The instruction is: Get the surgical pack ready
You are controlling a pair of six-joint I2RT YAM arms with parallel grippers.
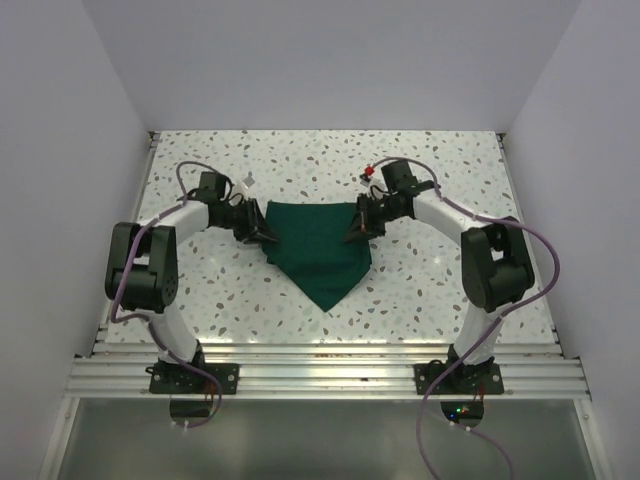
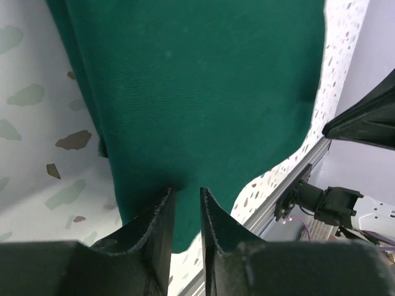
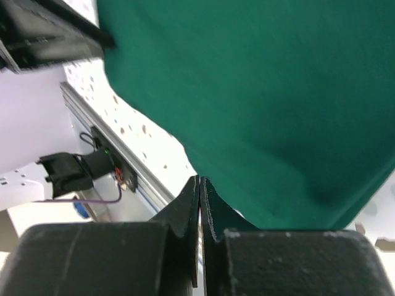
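Left pincer (image 2: pixel 186 192): fingers are seen narrowly apart, a slim gap being left between them; the tips are held above the surgical pack (image 1: pixel 320 255) close to its edge, and a small dark crease is noted at one tip. No fold is seen clamped in the gap. Right pincer (image 3: pixel 199 180): fingers are pressed together with no gap. The tips are met above the green cloth, inside its right edge; whether any fabric is nipped there cannot be told. The surgical pack is found near the middle of the speckled table (image 1: pixel 450 170), between the two arms. Its far edge is seen lying straight beyond both pincers, and its near part is drawn into a point aimed at the arm bases. Each pincer is held over one side part of the cloth, left side and right side. Edges: the cloth's point is kept well short of the metal rail (image 1: pixel 320 365) along the near side, with bare table between. Open table is seen beyond the far edge of the cloth up to the back wall, and on both flanks behind each elbow. A small white part of the left arm is noted just beyond its wrist, apart from the cloth. White walls are seen enclosing the table on three sides.
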